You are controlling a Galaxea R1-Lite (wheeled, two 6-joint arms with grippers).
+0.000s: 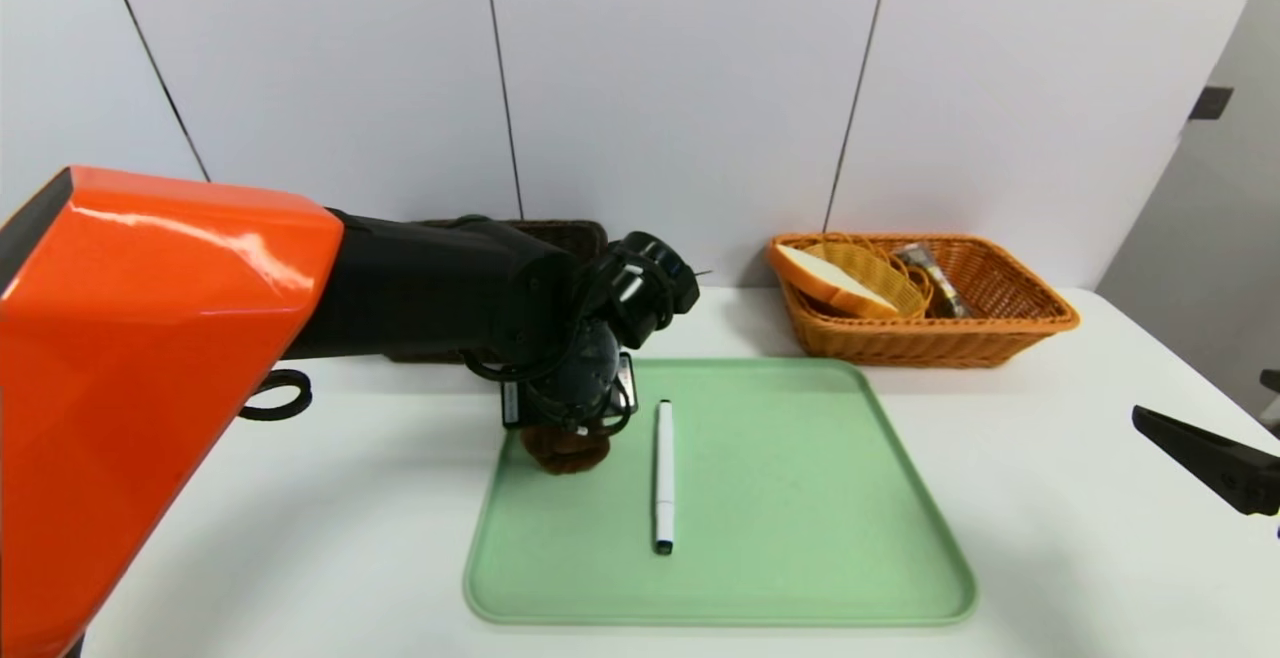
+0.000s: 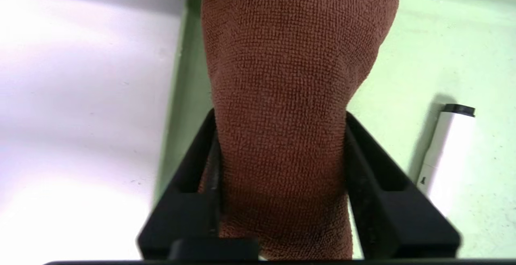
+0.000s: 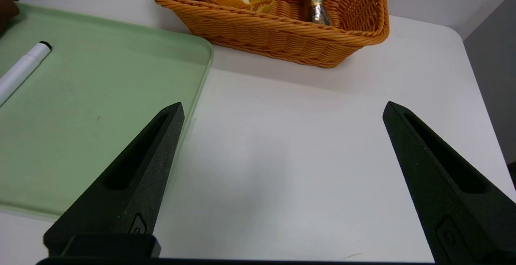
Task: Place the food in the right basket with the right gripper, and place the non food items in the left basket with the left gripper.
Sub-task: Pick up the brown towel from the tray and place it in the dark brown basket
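Left gripper is clamped on the rolled brown cloth at the green tray's nine o'clock edge; soft roll could sag loose when lifted. Right gripper idles, spread wide.

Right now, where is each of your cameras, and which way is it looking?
Head view: up on the head, looking down at the green tray; the orange left arm shows.
Left wrist view: on the left arm, looking along the left gripper, pinching the brown cloth.
Right wrist view: on the right arm, looking past the open right gripper to the orange basket.
All three share the white pen.
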